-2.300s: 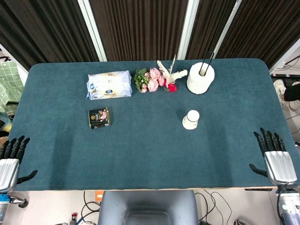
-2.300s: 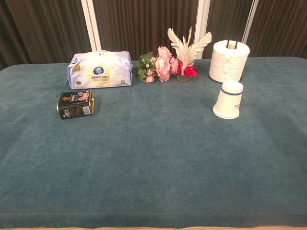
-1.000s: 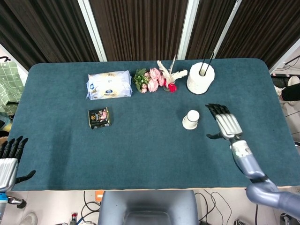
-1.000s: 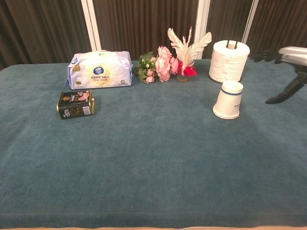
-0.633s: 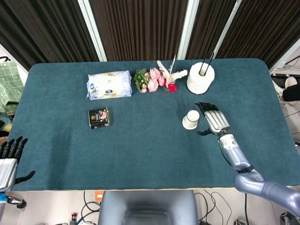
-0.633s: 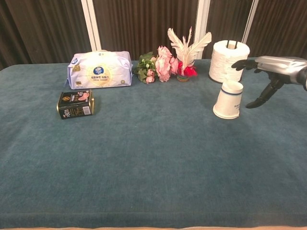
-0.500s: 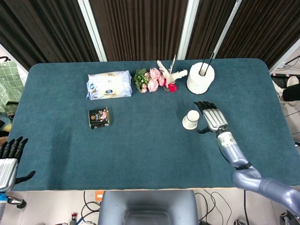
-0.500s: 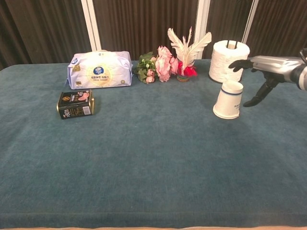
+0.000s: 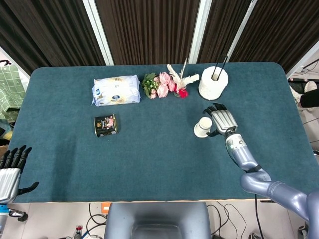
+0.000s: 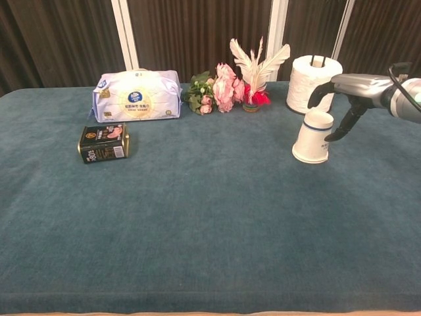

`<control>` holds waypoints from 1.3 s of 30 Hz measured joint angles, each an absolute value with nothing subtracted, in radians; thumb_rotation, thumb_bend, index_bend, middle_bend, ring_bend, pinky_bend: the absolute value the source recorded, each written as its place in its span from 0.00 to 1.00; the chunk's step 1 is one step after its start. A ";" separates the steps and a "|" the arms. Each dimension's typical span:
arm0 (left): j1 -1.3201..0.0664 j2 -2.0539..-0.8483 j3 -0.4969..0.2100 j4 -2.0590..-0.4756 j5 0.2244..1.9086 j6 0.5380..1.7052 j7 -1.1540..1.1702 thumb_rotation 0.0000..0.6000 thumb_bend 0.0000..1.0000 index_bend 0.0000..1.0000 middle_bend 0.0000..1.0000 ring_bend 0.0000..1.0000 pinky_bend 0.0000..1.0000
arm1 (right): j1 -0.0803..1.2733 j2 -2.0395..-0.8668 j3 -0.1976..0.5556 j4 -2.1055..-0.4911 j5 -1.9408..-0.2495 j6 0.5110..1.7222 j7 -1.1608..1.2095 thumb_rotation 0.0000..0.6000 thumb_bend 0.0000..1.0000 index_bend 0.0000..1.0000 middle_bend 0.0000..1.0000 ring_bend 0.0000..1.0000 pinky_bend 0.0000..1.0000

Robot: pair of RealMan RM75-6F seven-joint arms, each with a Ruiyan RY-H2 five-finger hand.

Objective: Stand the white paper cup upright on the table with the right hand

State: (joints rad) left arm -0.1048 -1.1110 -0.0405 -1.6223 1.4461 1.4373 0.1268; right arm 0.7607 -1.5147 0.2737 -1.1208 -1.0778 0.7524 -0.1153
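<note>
The white paper cup (image 9: 203, 127) (image 10: 313, 137) with a blue band stands mouth-down on the teal table (image 9: 149, 159), right of centre. My right hand (image 9: 220, 120) (image 10: 342, 93) hovers just right of and slightly above the cup, fingers spread and bent toward it, thumb pointing down beside the cup's wall; it holds nothing. My left hand (image 9: 11, 172) rests open off the table's near left corner, seen only in the head view.
A paper towel roll (image 9: 213, 82) (image 10: 314, 83) on a stand is right behind the cup and hand. Flowers with feathers (image 9: 169, 83), a wet-wipes pack (image 9: 115, 90) and a dark tin (image 9: 105, 125) lie further left.
My right hand has swung in from the table's right edge to the cup's right side, its fingers curling toward the cup. The cup and my left hand have not moved.
</note>
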 measured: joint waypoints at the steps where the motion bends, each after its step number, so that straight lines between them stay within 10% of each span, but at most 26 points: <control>1: -0.105 -1.111 -0.041 -1.622 1.446 1.437 0.126 1.00 0.01 0.00 0.00 0.00 0.00 | 0.764 -1.517 0.273 -1.117 -1.076 0.751 -0.115 1.00 0.10 0.38 0.27 0.07 0.13; 39: -0.100 -1.105 -0.034 -1.622 1.463 1.450 0.117 1.00 0.04 0.00 0.00 0.00 0.00 | 0.796 -1.544 0.264 -1.116 -1.043 0.798 -0.152 1.00 0.26 0.62 0.44 0.20 0.13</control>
